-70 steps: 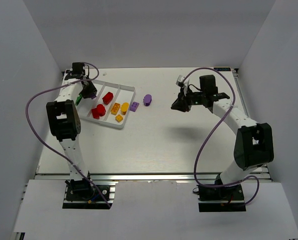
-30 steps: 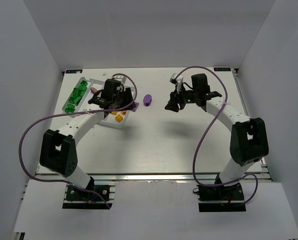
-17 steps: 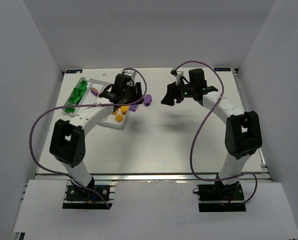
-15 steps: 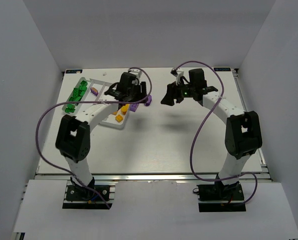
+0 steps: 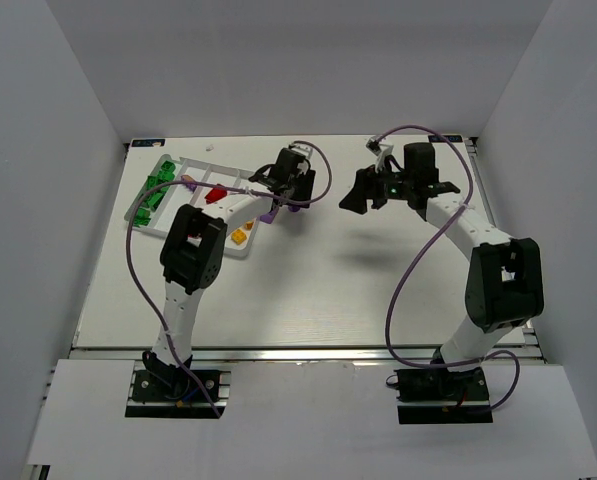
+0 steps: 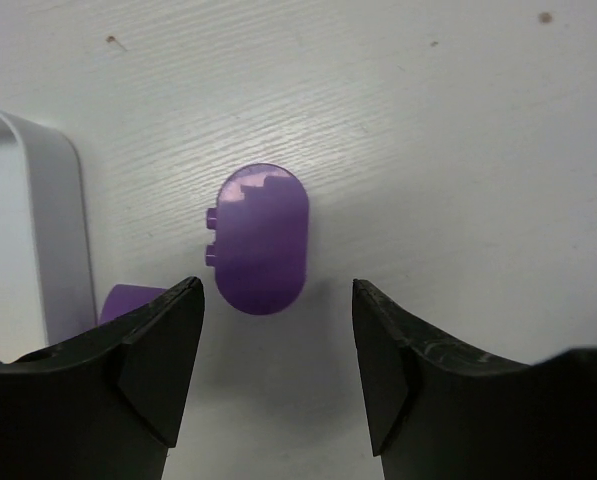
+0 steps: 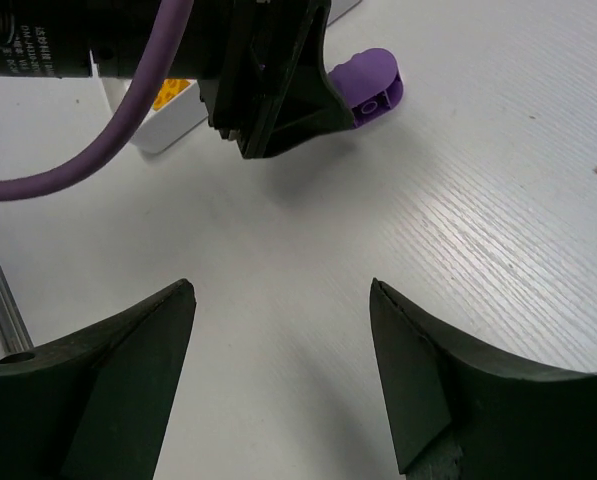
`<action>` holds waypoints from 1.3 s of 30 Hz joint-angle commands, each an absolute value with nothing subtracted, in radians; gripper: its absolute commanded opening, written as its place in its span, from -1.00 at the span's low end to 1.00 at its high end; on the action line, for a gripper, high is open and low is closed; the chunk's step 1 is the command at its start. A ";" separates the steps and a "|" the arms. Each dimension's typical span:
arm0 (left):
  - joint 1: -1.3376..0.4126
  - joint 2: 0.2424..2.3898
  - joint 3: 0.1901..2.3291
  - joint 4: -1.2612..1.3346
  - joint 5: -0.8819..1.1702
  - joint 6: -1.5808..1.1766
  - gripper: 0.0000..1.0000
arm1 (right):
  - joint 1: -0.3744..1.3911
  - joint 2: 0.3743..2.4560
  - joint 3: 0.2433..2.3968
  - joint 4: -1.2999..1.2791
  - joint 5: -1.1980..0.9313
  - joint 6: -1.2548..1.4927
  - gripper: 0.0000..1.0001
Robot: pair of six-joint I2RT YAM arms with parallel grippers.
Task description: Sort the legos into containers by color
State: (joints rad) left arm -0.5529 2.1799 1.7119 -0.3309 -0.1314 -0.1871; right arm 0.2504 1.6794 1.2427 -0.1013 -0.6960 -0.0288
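A purple oval lego (image 6: 261, 238) lies on the table, just ahead of my open left gripper (image 6: 276, 318) and lined up with the gap between its fingers, untouched. A second purple lego (image 6: 128, 298) peeks out behind the left finger, beside the corner of the white tray (image 6: 56, 215). In the top view the left gripper (image 5: 296, 197) hovers right of the tray (image 5: 240, 252), whose containers hold green legos (image 5: 156, 190), a red one (image 5: 215, 195) and yellow ones (image 5: 240, 236). My right gripper (image 5: 358, 199) is open and empty (image 7: 278, 300), facing the purple oval lego (image 7: 373, 85).
The left arm's black gripper body (image 7: 268, 80) and its purple cable (image 7: 88, 170) fill the upper left of the right wrist view. White walls enclose the table on three sides. Bare tabletop (image 5: 318, 280) lies between the two arms.
The left gripper swung right from over the tray to the purple oval lego and opened wider. The right gripper stayed roughly in place and opened wider.
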 commanded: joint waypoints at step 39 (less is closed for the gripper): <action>-0.419 1.985 1.778 -0.391 -0.158 -0.299 -0.79 | 0.186 1.592 1.178 -0.129 -0.816 -0.118 -0.33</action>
